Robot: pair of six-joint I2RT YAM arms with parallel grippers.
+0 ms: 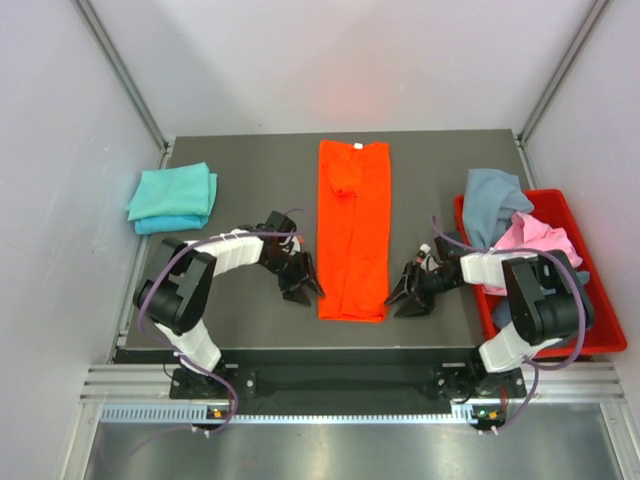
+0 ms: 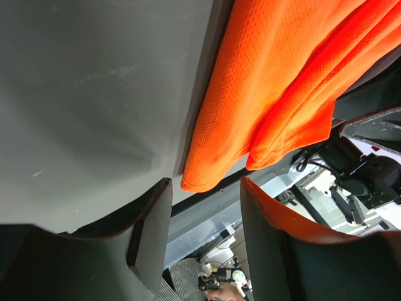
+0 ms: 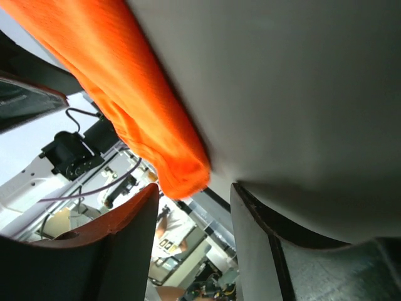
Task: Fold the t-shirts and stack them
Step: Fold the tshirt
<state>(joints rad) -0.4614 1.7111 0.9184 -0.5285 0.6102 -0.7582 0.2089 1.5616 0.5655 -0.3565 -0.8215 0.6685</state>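
Observation:
An orange t-shirt (image 1: 353,228) lies folded lengthwise into a long strip on the dark table (image 1: 250,170), neck end with its white label at the far end. My left gripper (image 1: 303,284) is open at the strip's near left corner (image 2: 203,179). My right gripper (image 1: 405,294) is open at the near right corner (image 3: 182,175). Neither holds cloth. A folded teal t-shirt (image 1: 172,196) lies at the far left. Grey-blue (image 1: 494,203) and pink (image 1: 535,240) t-shirts lie crumpled in the bin.
A rigid red plastic bin (image 1: 580,300) stands at the table's right edge, holding the crumpled shirts. The near table edge runs just in front of both grippers. Grey walls enclose the table on the left, right and far sides.

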